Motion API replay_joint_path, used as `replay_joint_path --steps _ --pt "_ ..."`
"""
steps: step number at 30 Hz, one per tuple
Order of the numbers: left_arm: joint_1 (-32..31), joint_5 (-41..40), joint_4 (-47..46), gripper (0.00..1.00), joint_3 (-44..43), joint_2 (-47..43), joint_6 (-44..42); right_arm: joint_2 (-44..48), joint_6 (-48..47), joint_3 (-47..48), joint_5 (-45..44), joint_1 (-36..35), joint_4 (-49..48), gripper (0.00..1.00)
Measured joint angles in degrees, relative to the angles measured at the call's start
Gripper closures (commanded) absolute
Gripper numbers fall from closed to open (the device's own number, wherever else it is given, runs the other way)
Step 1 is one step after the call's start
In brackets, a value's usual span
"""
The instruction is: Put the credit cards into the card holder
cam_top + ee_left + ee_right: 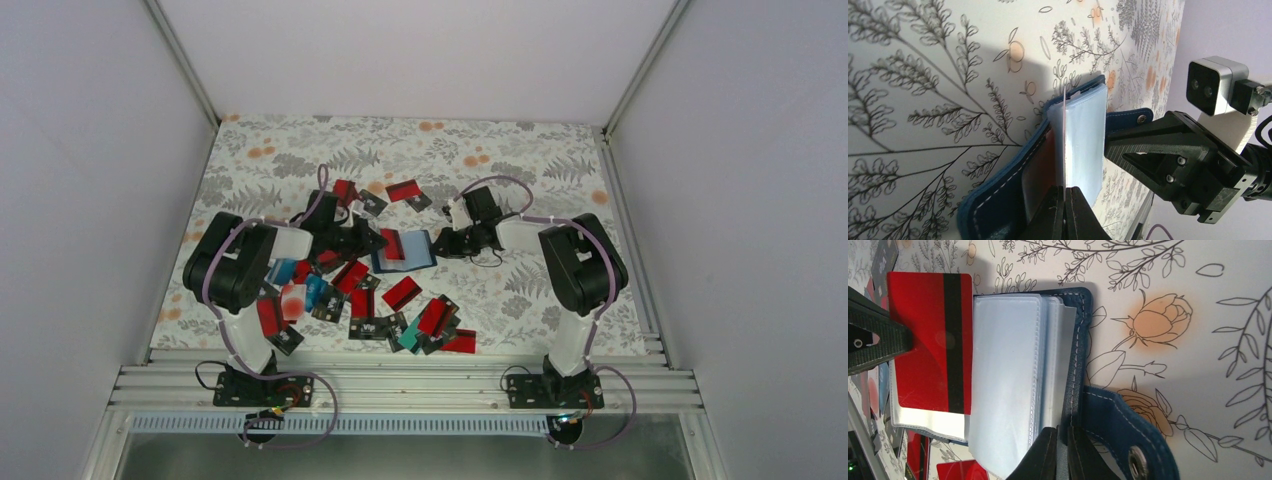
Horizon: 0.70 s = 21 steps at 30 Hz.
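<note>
Red card [923, 340], pinched in the closed left claw [1064, 190], sits just outside a sleeve of the open holder [1082, 315] mid-surface [1173, 400]. The right claw [1062, 435] clamps the holder's cover edge. Push straight and flat, with the cover pinned.

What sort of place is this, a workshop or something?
Likely a robot lab test cell: plain white panel walls on aluminium frame rails, a floral-print tablecloth, and two black-and-white robot arms working over scattered red plastic cards.
</note>
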<state>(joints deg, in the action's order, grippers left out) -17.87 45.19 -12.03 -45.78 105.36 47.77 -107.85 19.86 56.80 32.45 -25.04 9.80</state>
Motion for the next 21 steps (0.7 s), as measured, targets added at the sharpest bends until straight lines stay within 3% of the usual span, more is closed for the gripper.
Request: replay_joint_path --steps 21 --pt "-1.36 0.46 -4.90 0.98 2.10 0.02 8.59 0.02 1.97 -2.14 0.85 0.31 -3.65 0.96"
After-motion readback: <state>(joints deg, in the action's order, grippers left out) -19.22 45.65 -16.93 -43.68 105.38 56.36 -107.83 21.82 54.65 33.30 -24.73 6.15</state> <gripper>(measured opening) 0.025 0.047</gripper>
